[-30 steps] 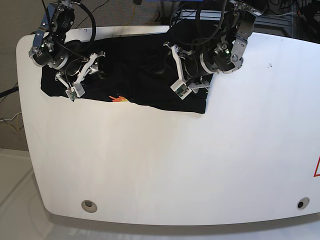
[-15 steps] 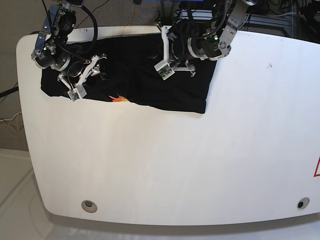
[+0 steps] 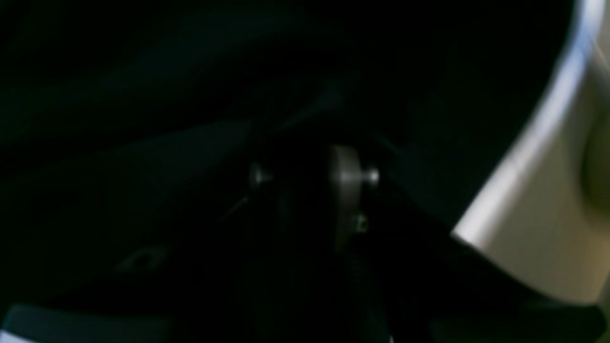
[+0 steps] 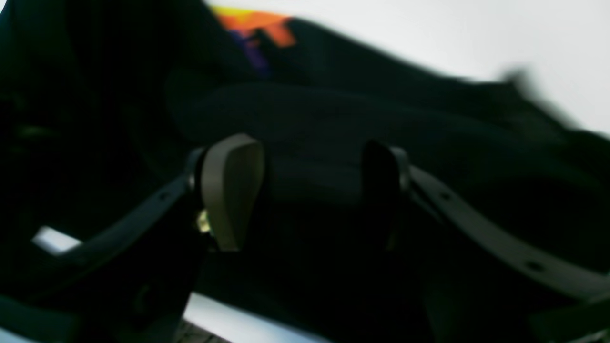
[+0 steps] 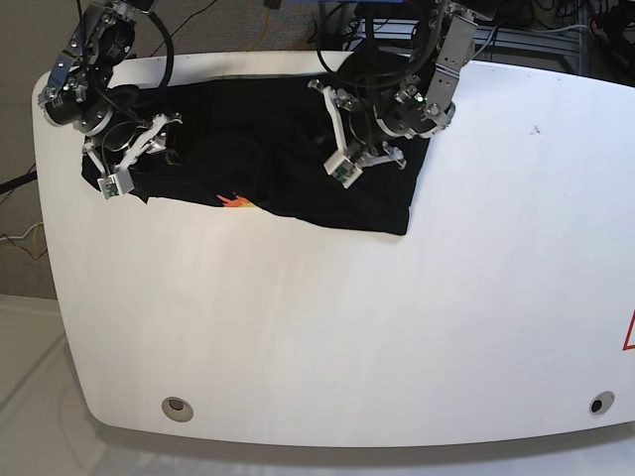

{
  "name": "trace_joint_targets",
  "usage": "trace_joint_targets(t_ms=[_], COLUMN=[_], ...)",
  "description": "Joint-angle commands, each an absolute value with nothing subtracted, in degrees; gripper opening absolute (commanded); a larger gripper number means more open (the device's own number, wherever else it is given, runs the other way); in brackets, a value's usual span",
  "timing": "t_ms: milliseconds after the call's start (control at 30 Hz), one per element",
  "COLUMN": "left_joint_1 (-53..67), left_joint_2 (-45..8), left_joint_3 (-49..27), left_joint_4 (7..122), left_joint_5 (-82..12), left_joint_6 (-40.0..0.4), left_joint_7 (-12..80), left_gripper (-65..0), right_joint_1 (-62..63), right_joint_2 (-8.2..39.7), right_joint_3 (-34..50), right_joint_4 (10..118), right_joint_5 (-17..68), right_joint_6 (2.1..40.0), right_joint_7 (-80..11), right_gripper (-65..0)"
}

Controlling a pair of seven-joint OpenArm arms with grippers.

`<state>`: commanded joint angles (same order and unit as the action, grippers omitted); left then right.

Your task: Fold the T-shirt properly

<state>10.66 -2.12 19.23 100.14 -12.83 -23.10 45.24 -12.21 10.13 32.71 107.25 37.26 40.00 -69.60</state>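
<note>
The large plain black cloth T-shirt (image 5: 268, 164) lies spread along the far edge of the white rounded desk (image 5: 327, 327), reaching from near the far left corner to about the middle. Its small orange-and-purple print (image 5: 236, 199) sits on the near hem. The cloth looks rumpled rather than flat, with soft ridges showing in the right wrist view.

The right end effector (image 4: 305, 190) is released, its two pads standing apart over a raised fold of black cloth near the shirt's left end, with no cloth between them. The left end effector (image 5: 362, 149) hovers over the shirt's right half. Its wrist view is almost wholly dark and blurred, so I cannot tell whether it is parted or clenched, or whether it has any cloth.

Risks, as I judge them:
- The right end effector may close on several layers, or on a wrinkle instead of the true edge. The fold would then come out crooked.
- The shirt lies close to the far edge of the desk. A pull away from the near side could drag cloth over that edge.
- If one arm lifts while the other has no hold, the shirt will twist and bunch.
- Black cloth on dark pads hides the contact, so a missed pinch could pass unnoticed.
</note>
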Motion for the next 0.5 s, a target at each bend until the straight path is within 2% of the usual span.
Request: trace_joint_targets(t_ms=[200,267,400,500], left_joint_1=[9.32,6.89,5.47,4.73], left_joint_2=[-5.98,-7.35,-8.01,-8.2], left_joint_3=[20.09,21.94,22.1,21.73], left_joint_4=[101.78,101.87,101.69,101.55], left_joint_5=[-14.95,-17.14,-18.51,-18.78], left_joint_6=[-23.37,-23.21,-22.77,-21.88], left_joint_7=[44.74,43.27,43.54,43.56], left_gripper=[-36.1,-30.2,-28.5,-30.1], right_joint_1=[-13.0,-12.78,-12.61,-12.33], right_joint_2=[10.24,10.15,10.49,11.04], right_joint_3=[30.27,29.69,29.3,28.92], right_joint_4=[107.05,106.58,106.45,106.41], right_joint_5=[37.4,37.26,37.2,37.04], right_joint_6=[40.0,40.0,40.0,40.0], right_joint_7=[-69.41,-69.17,-69.12,-69.03], right_gripper=[-29.0,-28.7,-28.6,-28.4])
